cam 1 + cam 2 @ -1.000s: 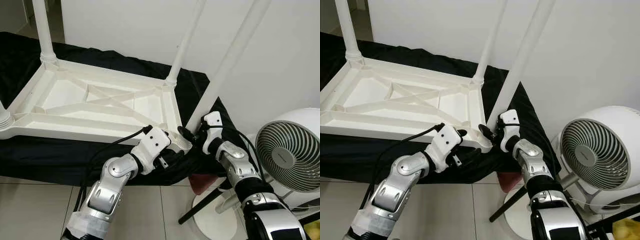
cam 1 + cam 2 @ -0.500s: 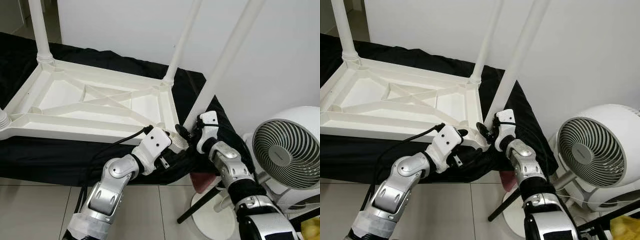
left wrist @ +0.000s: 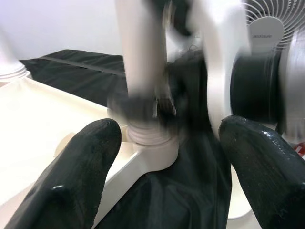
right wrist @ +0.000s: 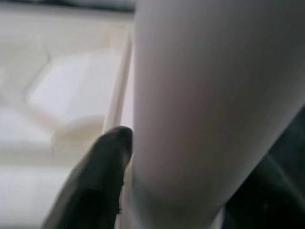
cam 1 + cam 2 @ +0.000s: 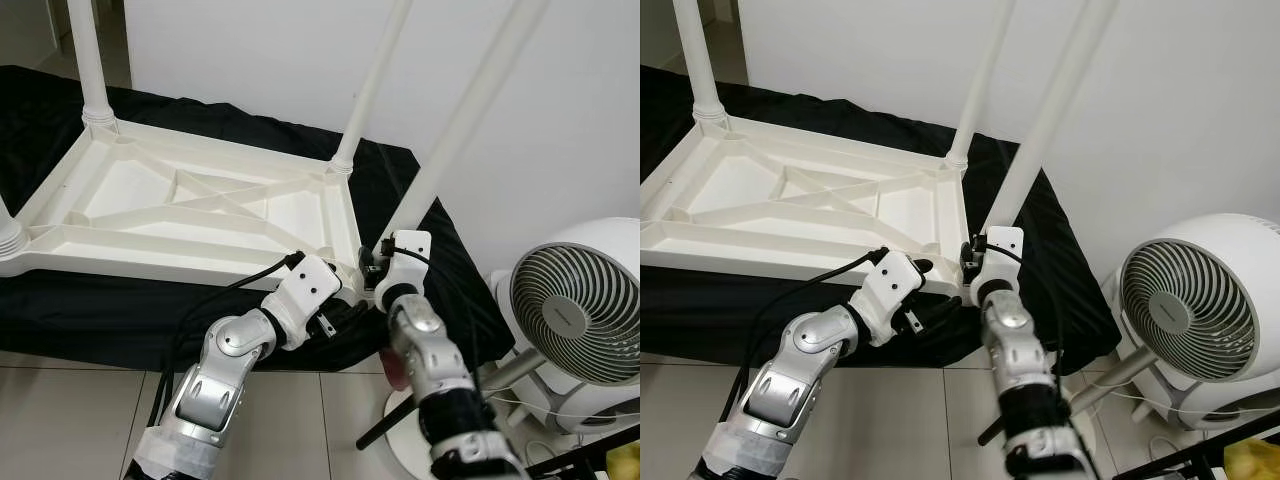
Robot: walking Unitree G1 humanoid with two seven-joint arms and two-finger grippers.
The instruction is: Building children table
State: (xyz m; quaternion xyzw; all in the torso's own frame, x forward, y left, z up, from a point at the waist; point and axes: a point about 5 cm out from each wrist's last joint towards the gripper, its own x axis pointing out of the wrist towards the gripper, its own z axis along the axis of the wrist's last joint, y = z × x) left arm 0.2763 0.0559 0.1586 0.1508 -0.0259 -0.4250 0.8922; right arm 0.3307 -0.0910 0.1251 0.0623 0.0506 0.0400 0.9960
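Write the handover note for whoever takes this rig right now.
Right gripper: jaws shut on the fourth leg near its base, at the near right corner socket.
Left gripper: jaws open, either side of that corner, gripping nothing.
Table frame: upside down on the black cloth.
Done: three other legs stand in their corners.
Left: seat the fourth leg fully; whether it is tight cannot be told. Fan stands close on the right.
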